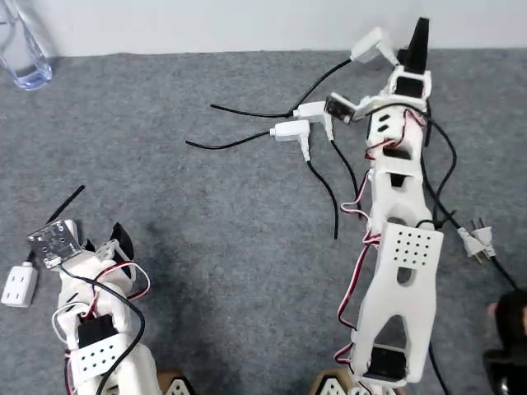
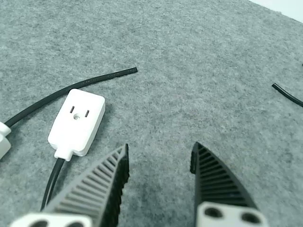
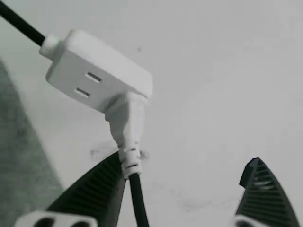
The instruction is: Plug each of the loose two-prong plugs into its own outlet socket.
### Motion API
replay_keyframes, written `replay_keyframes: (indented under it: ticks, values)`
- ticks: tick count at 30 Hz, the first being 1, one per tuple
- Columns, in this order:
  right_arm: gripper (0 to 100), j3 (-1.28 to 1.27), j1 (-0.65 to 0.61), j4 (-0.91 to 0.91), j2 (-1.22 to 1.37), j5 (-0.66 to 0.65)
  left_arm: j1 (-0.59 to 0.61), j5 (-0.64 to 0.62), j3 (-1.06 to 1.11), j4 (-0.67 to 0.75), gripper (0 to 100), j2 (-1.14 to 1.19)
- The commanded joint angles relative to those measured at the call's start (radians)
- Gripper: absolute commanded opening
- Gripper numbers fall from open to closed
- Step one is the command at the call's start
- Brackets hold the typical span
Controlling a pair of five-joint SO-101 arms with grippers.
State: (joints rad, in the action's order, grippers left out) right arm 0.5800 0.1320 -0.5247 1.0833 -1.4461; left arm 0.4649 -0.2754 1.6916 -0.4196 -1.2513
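Note:
A white outlet socket [image 2: 77, 122] on a black cord lies flat on the grey felt just ahead of my left gripper [image 2: 158, 158], which is open with nothing in it. From above, this socket [image 1: 18, 284] lies left of the left gripper [image 1: 114, 241]. At the table's far edge my right gripper [image 3: 184, 170] is open. A white plug [image 3: 127, 124] sits in another white socket [image 3: 97, 71], and its cord runs along one finger [image 3: 97, 189]. In the high view this pair [image 1: 367, 44] lies beside the right gripper [image 1: 403, 51]. A loose two-prong plug [image 1: 476, 240] lies right of the right arm.
Two more white socket-and-plug pieces [image 1: 311, 110] [image 1: 290, 130] lie mid-table with black cords trailing left and toward the front. A clear bottle [image 1: 22, 49] stands at the back left corner. A dark object [image 1: 510, 325] sits at the right edge. A white wall borders the felt at the back.

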Motion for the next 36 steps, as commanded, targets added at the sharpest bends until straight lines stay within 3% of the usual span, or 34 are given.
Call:
replay_keyframes:
  ticks: [1, 6, 9, 11, 22, 28, 36]
  values:
    - [32.8, 0.054, 0.007, 0.24, -0.137, 0.161, -0.006, 0.006, -0.005, 0.015, 21, -0.009]
    - [24.9, 0.06, 0.028, 0.733, -0.271, 0.466, -0.006, 0.006, -0.005, 0.015, 21, -0.009]
    - [28.8, 0.06, 0.028, 0.889, -0.297, 0.671, -0.006, 0.006, -0.005, 0.015, 21, -0.009]
    - [32.4, 0.06, 0.025, 0.941, -0.297, 0.733, -0.006, 0.006, -0.005, 0.015, 21, -0.009]
    - [32.9, 0.086, -0.081, 1.34, -0.325, 0.738, -0.006, 0.006, -0.005, 0.015, 21, -0.009]
    - [32.9, 0.221, -0.162, 1.652, -0.372, 0.672, -0.006, 0.006, -0.005, 0.015, 21, -0.009]
    - [32.9, 0.46, -0.163, 2.008, -0.42, 0.675, -0.006, 0.006, -0.005, 0.015, 21, -0.009]
